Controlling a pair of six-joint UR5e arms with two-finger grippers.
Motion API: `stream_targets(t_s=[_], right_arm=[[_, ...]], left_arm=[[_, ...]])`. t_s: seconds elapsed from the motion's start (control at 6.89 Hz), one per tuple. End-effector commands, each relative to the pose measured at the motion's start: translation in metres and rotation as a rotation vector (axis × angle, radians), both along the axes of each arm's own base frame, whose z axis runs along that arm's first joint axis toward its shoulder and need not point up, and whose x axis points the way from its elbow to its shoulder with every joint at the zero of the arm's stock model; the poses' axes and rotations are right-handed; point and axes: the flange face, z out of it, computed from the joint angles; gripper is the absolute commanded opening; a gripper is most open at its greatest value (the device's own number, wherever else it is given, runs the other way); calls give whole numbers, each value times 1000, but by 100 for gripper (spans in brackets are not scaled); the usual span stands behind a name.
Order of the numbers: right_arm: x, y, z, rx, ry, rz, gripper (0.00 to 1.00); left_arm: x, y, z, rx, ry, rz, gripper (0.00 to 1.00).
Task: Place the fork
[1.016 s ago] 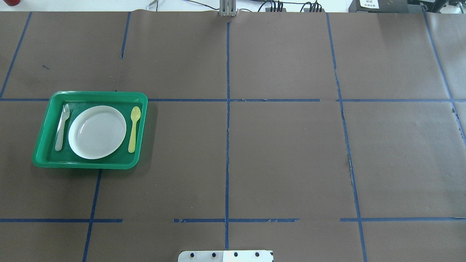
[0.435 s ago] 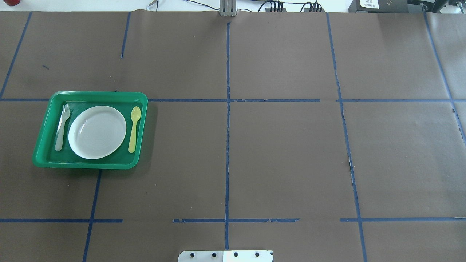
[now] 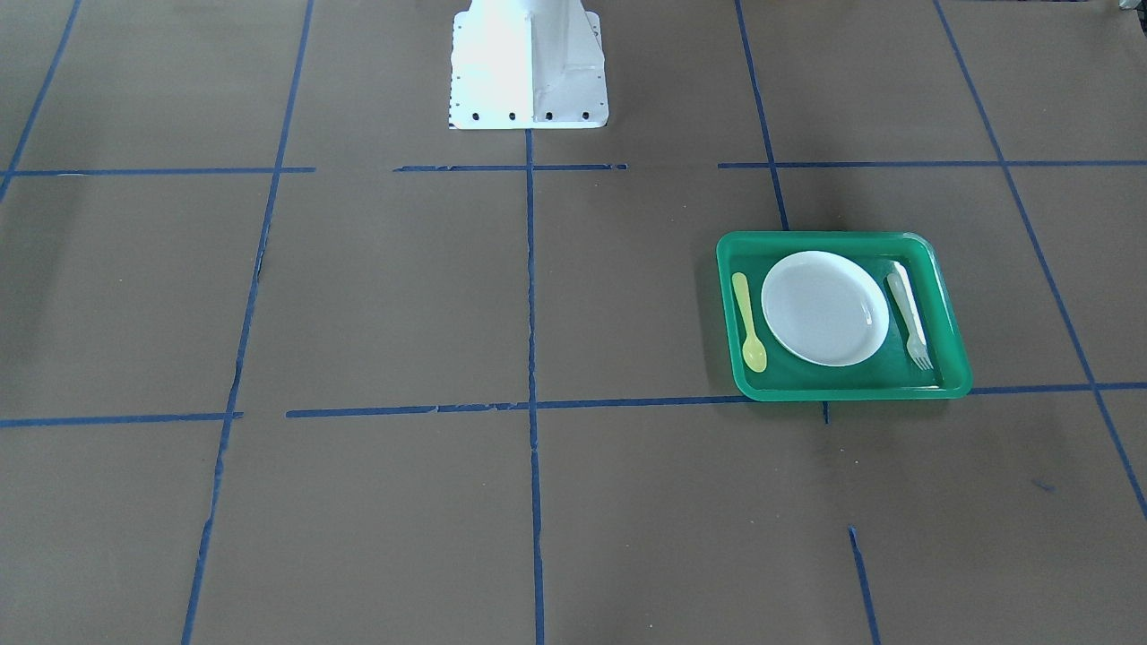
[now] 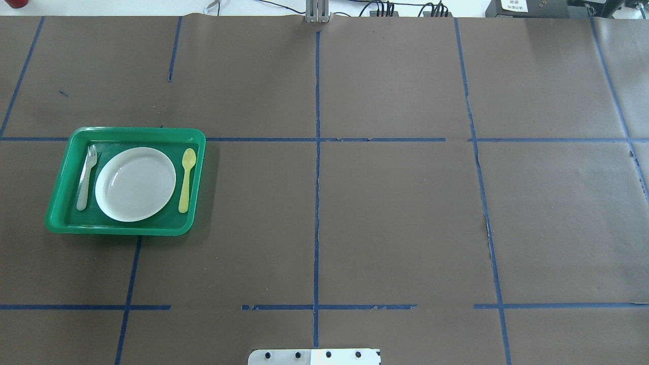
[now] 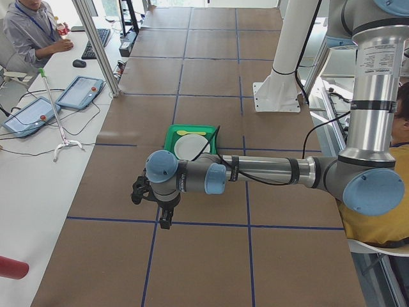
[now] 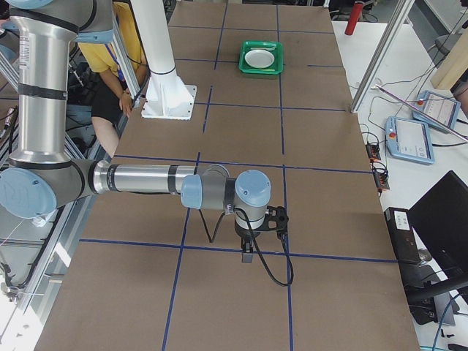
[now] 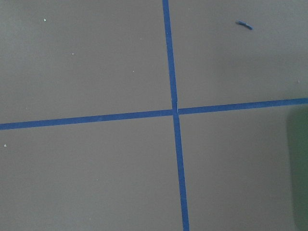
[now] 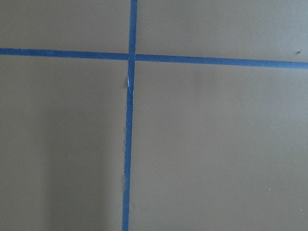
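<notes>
The pale whitish fork (image 4: 86,177) lies in the green tray (image 4: 127,131), along its left side, tines pointing away from the robot. It also shows in the front view (image 3: 909,318). A white plate (image 4: 135,183) sits in the tray's middle and a yellow-green spoon (image 4: 186,180) lies on its right. Neither gripper shows in the overhead or front views. The left gripper (image 5: 165,219) shows only in the left side view, hanging over bare table short of the tray. The right gripper (image 6: 247,256) shows only in the right side view, far from the tray. I cannot tell whether either is open or shut.
Brown paper with a blue tape grid covers the table (image 4: 395,213). The robot's white base plate (image 4: 314,357) is at the near edge. Both wrist views show paper and tape lines, and the left one also shows the green tray's edge. Operators, tablets (image 5: 80,91) and cables sit beside the table.
</notes>
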Motion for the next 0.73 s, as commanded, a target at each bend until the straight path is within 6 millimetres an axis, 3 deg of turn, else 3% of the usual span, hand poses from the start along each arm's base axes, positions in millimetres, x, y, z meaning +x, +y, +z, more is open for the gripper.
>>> stream_targets(t_s=[0.0,0.58], right_arm=[[0,0,0,-1,0,1,100],[0,0,0,0,0,0,100]], left_arm=[[0,0,-2,3,0,0,100],[0,0,-4,9,3,2,100]])
